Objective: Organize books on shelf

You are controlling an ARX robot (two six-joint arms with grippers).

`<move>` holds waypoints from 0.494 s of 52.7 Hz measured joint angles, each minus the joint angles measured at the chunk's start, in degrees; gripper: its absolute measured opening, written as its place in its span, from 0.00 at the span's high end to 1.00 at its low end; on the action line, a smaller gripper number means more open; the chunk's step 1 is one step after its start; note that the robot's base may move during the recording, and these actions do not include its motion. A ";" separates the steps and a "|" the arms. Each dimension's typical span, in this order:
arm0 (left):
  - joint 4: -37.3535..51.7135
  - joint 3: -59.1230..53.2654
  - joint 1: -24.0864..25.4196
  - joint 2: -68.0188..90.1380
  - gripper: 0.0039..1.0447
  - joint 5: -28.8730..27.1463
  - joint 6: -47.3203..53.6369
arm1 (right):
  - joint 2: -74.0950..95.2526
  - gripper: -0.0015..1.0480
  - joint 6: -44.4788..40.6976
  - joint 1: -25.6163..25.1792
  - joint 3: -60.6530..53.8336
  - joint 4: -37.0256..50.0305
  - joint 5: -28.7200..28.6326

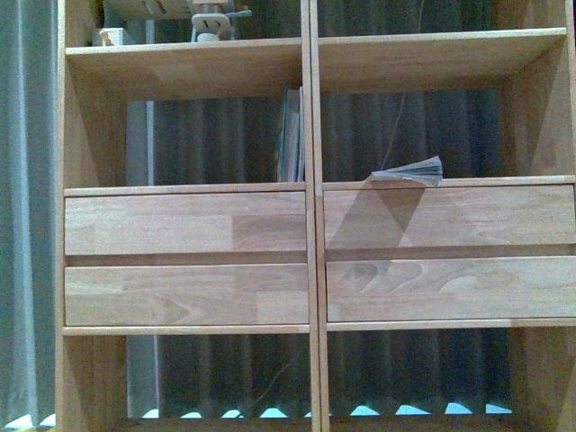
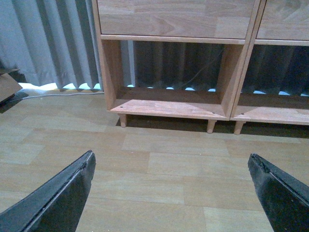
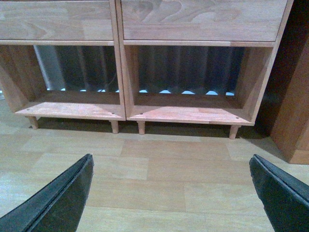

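Books [image 1: 291,135] stand upright in the left bay, propped by the shelf's [image 1: 180,220] centre post. Booklet [image 1: 409,171] lies flat at the right bay's front edge, probably the next pick. Left gripper [image 2: 170,157] and right gripper [image 3: 170,158] are spread wide, empty, low over the floor [image 2: 159,169].

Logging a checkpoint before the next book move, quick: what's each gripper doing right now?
Left gripper: open, fingers wide apart, holding nothing.
Right gripper: open, fingers wide apart, holding nothing.
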 joint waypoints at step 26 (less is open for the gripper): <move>0.00 0.00 0.00 0.00 0.07 0.00 0.00 | 0.00 0.07 0.00 0.00 0.00 0.00 0.00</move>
